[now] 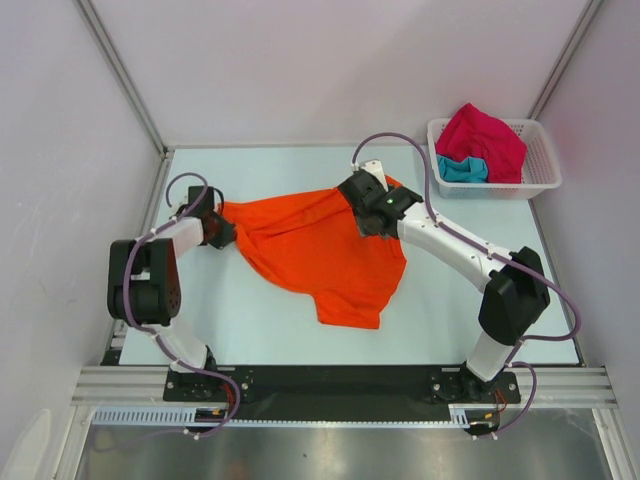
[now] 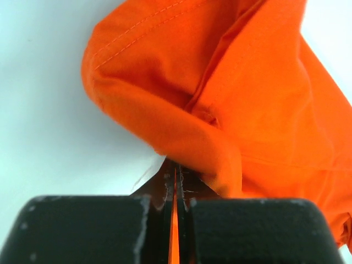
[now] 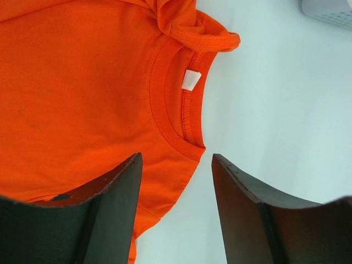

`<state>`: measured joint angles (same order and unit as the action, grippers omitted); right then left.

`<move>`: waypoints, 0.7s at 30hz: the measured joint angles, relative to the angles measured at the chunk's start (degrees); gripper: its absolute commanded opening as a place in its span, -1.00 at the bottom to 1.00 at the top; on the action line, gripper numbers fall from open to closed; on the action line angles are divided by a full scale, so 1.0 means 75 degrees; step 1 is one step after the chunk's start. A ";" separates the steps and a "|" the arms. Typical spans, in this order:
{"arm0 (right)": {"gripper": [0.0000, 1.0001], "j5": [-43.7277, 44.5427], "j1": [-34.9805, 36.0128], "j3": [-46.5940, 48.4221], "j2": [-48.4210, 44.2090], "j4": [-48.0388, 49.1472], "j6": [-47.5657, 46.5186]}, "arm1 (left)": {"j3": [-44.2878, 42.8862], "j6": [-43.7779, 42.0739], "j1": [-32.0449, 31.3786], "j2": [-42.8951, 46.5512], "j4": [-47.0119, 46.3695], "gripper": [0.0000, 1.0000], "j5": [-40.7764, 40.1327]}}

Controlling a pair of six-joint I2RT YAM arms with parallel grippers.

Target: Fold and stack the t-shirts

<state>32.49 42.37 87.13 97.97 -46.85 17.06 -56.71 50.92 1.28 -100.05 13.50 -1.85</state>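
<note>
A bright orange t-shirt (image 1: 320, 250) lies spread and rumpled across the middle of the table. My left gripper (image 1: 222, 228) is shut on its left edge; the left wrist view shows orange cloth (image 2: 231, 93) pinched between the closed jaws. My right gripper (image 1: 368, 205) is open above the shirt's collar side at the far right. In the right wrist view the collar (image 3: 184, 118) with a white tag (image 3: 191, 80) lies between and just beyond my open fingers (image 3: 118, 187). A crimson-pink t-shirt (image 1: 485, 138) and a teal one (image 1: 462, 168) are bundled in the basket.
A white lattice basket (image 1: 540, 175) stands at the table's far right corner; its edge shows in the right wrist view (image 3: 330, 11). Grey walls enclose the pale table (image 1: 260, 320) at the back and sides.
</note>
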 measured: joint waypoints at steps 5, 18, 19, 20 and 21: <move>0.16 -0.0038 -0.0003 -0.0023 -0.0006 0.0029 -0.0003 | -0.0143 -0.0239 -0.0006 0.0863 0.0662 -1.00 -0.0204; 0.24 -0.0901 0.0326 -0.1192 -0.0565 0.0493 0.0382 | 0.0055 -0.1142 -0.0020 0.4226 0.1935 -1.00 -0.0326; 0.24 -0.1072 0.0353 -0.1396 -0.0708 0.0565 0.0452 | 0.0160 -0.1198 -0.0020 0.4444 0.2057 -1.00 -0.0329; 0.24 -0.1189 0.0367 -0.1547 -0.0816 0.0603 0.0522 | 0.0239 -0.1233 -0.0020 0.4607 0.2148 -1.00 -0.0329; 0.25 -0.1384 0.0370 -0.1789 -0.0973 0.0685 0.0624 | 0.0367 -0.1271 -0.0020 0.4823 0.2256 -1.00 -0.0332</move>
<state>22.11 45.15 73.71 90.67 -41.71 21.74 -53.95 41.39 1.13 -63.88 30.41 -4.34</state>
